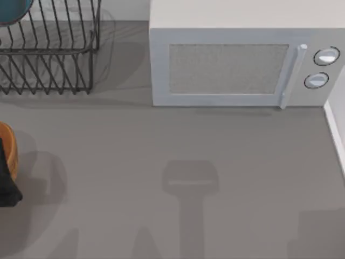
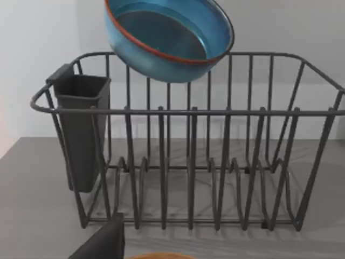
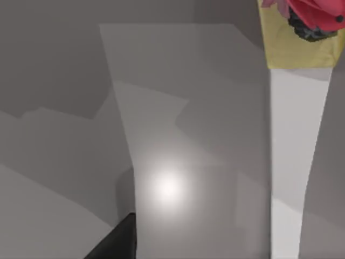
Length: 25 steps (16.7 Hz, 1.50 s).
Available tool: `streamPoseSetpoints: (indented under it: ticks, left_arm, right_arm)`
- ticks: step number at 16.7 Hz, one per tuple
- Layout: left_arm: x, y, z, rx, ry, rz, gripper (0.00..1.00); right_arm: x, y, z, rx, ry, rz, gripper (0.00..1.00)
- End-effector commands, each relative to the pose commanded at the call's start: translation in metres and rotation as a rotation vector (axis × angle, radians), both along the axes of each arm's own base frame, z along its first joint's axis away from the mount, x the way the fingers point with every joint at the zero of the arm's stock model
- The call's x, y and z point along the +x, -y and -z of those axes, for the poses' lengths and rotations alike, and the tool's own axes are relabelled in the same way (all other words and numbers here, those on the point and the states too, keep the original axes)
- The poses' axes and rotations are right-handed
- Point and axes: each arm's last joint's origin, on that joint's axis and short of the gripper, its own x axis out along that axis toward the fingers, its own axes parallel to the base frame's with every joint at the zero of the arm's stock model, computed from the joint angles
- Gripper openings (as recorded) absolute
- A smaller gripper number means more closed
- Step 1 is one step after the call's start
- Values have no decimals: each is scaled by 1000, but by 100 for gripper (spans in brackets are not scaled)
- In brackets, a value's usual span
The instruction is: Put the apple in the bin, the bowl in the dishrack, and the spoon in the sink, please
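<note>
I am looking down at a grey table (image 1: 178,156) with a white microwave (image 1: 242,59) standing at the far side, right of centre. The dishrack (image 1: 48,46) is sitting at the far left corner, and a sliver of the bowl (image 1: 13,11) is showing at its far left edge.

From the left wrist view, I am seeing the bowl (image 2: 168,38) tilting on its side, leaning against the top rail of the dishrack (image 2: 205,162) at the rack's far side, its blue inside facing the camera. A dark cutlery holder (image 2: 81,132) is hanging on one end of the rack. The prongs below the bowl are standing bare.

My left arm (image 1: 6,172) is sitting at the left edge of the table, near an orange-brown container (image 1: 9,148). Whether its pincer is released or clenched, I cannot tell; a dark bit of it (image 2: 102,243) is poking into the wrist view.

In the right wrist view I am getting pale grey and white surfaces, with a yellowish patch (image 3: 294,46) and something pink-red (image 3: 318,13) at one corner. I cannot tell what that red thing is, nor the state of the right pincer.
</note>
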Motion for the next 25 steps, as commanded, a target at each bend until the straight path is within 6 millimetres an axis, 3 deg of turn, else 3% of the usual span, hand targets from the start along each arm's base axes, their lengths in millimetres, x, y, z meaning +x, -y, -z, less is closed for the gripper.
streamPoseSetpoints:
  ticks: [7,8,12,20,25]
  left_arm:
    - [0,0,0,0,0,0,100]
    - [0,0,0,0,0,0,100]
    - [0,0,0,0,0,0,100]
    - [0,0,0,0,0,0,100]
    - [0,0,0,0,0,0,100]
  right_arm:
    - [0,0,0,0,0,0,0]
    - [2,-1,-22,-35,15,30,0]
    - [8,1,-37,-36,20,23,0]
    - [3,-1,-116,-33,5,26,0]
    - [3,-1,-120,-34,10,31,0]
